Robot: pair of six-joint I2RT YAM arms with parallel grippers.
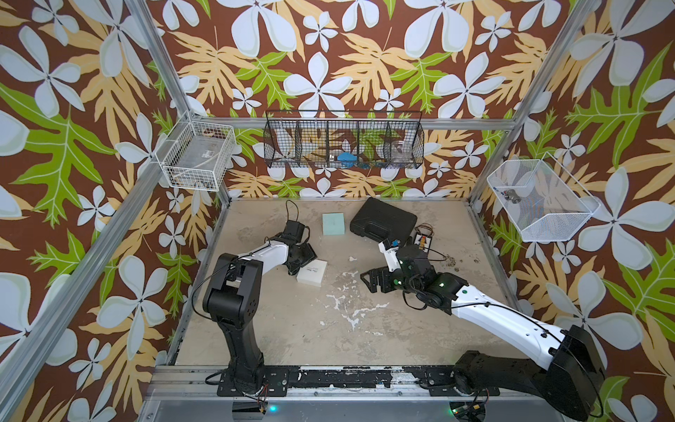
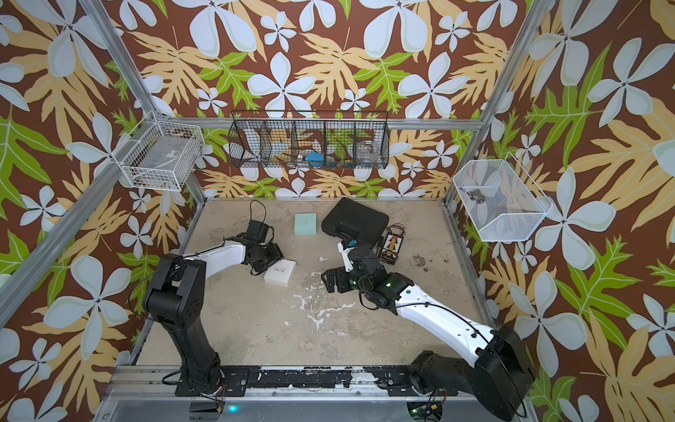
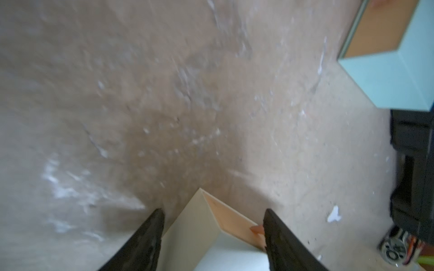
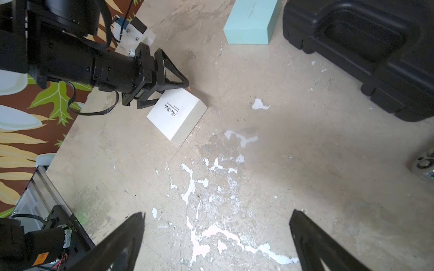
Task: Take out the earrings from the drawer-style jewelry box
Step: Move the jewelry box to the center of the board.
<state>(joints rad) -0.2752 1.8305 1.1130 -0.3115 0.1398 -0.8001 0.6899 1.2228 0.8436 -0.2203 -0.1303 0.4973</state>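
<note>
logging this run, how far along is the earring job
Done: nothing visible; the white box looks shut and no earrings show. In hand: the left gripper straddles the box's corner, jaws apart, one finger beside a small pink tab on its side. Left: open the drawer and take the earrings out; the right gripper hangs open and empty.

Walls on three sides: we see brown paper with big white flowers and green and tan leaves, framed by aluminium posts. Worn beige tabletop with white chipped patches, under soft even light. We note a white wire basket left, a black wire basket at the back and a white mesh basket right.
</note>
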